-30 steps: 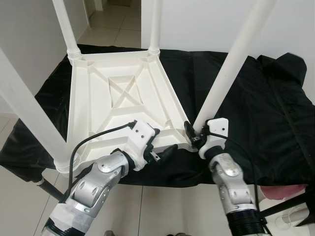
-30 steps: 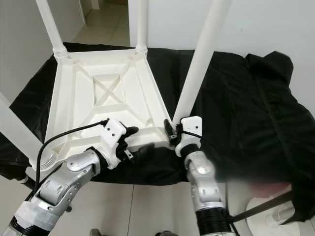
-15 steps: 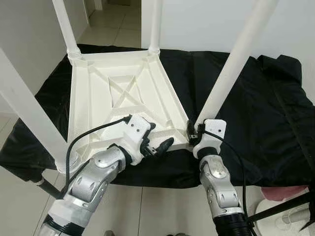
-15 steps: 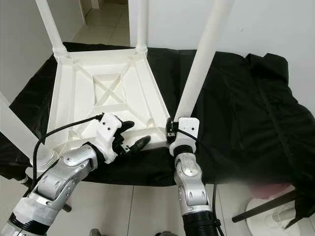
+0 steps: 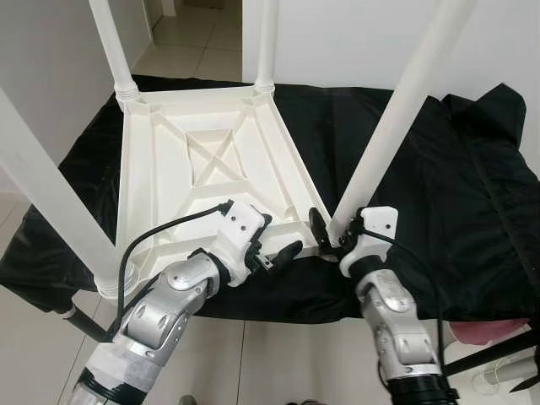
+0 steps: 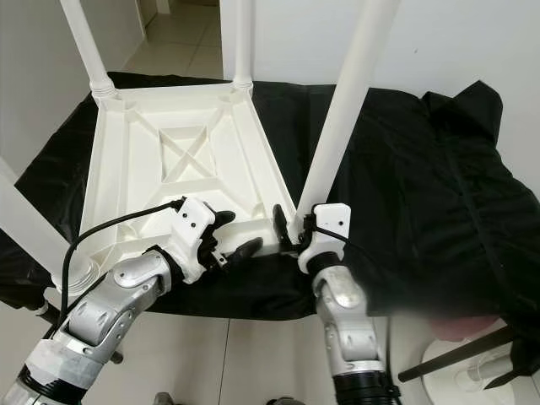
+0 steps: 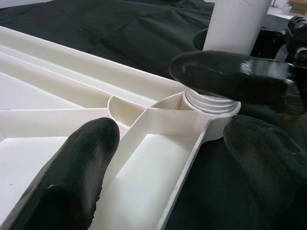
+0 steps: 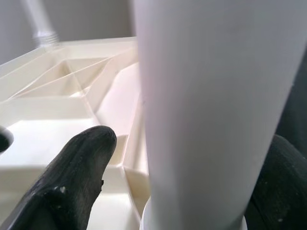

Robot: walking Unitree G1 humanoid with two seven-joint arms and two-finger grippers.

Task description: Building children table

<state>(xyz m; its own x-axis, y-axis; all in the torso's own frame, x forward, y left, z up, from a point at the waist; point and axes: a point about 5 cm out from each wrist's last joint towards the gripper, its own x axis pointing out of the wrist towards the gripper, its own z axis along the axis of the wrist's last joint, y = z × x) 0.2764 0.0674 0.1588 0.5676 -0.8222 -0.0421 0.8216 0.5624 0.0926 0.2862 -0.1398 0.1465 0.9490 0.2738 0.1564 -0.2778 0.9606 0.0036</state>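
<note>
Our right gripper (image 5: 324,231) has drawn back and parted its fingers, now loosely astride the near-right leg (image 5: 390,131) of the upturned table (image 5: 198,173) on the black-draped desk (image 5: 439,194); left gripper (image 5: 274,245) released, open around rim. The leg looks seated.

A table (image 5: 67,316) draped in a black cloth (image 5: 439,194) carried the work. The cloth covered the whole top and hung over the near edge, bunching into folds and a raised peak at the robot's right. A dark metal frame bar showed below the cloth at the near left corner. Directly on the cloth lay a white plastic children's table (image 5: 198,169), upside down, its ribbed underside facing up and four white legs (image 5: 396,110) standing upward from its corners. Pale tiled floor (image 5: 190,38) lay around it.
</note>
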